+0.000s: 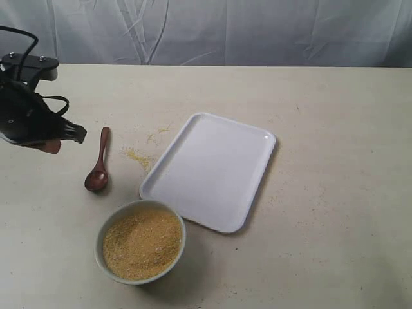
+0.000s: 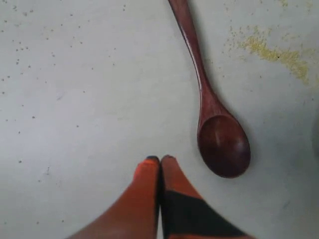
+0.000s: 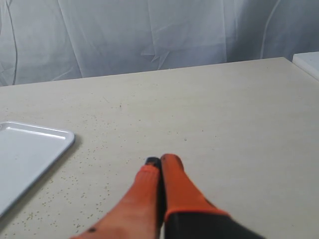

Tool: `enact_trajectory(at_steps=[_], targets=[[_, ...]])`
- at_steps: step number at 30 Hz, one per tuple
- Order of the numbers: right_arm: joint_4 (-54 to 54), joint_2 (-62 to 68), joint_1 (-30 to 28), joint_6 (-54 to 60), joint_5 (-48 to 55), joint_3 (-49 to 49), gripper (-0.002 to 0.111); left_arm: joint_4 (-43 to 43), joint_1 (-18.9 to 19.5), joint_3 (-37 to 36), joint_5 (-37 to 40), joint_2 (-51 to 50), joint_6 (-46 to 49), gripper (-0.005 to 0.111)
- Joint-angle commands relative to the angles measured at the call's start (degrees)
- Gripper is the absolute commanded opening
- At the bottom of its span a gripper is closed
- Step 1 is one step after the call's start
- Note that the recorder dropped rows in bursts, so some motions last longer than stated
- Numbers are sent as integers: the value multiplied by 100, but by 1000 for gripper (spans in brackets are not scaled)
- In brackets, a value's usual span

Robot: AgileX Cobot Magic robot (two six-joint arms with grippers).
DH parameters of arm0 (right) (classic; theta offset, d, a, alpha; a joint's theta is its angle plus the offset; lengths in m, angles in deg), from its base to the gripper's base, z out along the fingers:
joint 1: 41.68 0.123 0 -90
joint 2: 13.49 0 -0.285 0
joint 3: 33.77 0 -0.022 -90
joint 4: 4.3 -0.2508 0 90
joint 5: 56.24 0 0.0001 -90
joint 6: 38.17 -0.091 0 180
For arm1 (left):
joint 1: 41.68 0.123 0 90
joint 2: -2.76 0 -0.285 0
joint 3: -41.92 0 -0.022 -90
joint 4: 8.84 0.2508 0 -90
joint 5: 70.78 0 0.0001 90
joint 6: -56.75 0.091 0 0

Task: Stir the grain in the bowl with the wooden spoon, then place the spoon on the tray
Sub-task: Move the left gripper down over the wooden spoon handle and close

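Shows the wooden spoon [image 1: 101, 159] lying flat on the table [image 1: 322, 129], left of the tray [image 1: 212, 170] and apart from it, scoop toward the bowl [image 1: 100, 248]. Finds that bowl just beside the tray's near corner, full of grain [image 1: 141, 243], with spilled grains [image 1: 136, 154] between spoon and tray. Catches the left gripper [image 2: 160, 160] beside the scoop, jaws pressed together, gripping nothing; the tips don't touch the table. Puts the right gripper [image 3: 160, 160] over bare table, jaws likewise closed and empty.

Pale beige tabletop [image 1: 335, 129] under soft even light, creased white cloth backdrop [image 1: 257, 29] behind
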Motion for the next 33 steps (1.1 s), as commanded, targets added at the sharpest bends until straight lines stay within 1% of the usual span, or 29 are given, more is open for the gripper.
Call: enact_trajectory(at_steps=[1, 10, 14, 16, 22, 25, 27, 29, 32, 33], targets=[[2, -30, 16, 7, -54, 11, 0, 110, -18, 287, 164, -216, 3, 0], [2, -30, 16, 7, -54, 11, 0, 41, -40, 288, -47, -216, 3, 0], [2, -30, 16, 7, -54, 11, 0, 76, 0, 288, -322, -216, -10, 0], [2, -30, 16, 7, -54, 11, 0, -89, 49, 288, -496, -216, -10, 0], [2, -30, 16, 7, -54, 11, 0, -681, 38, 288, -840, -556, -10, 0], [2, -30, 16, 7, -54, 11, 0, -737, 37, 288, -1031, -797, 3, 6], [2, -30, 16, 7, -54, 11, 0, -737, 37, 288, -1241, -918, 3, 14], [2, -30, 16, 7, -54, 11, 0, -898, 37, 288, -1444, -1034, 3, 25], [2, -30, 16, 7, -54, 11, 0, -1005, 37, 299, -1663, -1230, 3, 39], [2, -30, 16, 7, -54, 11, 0, -1005, 37, 299, -1716, -1291, 3, 41]])
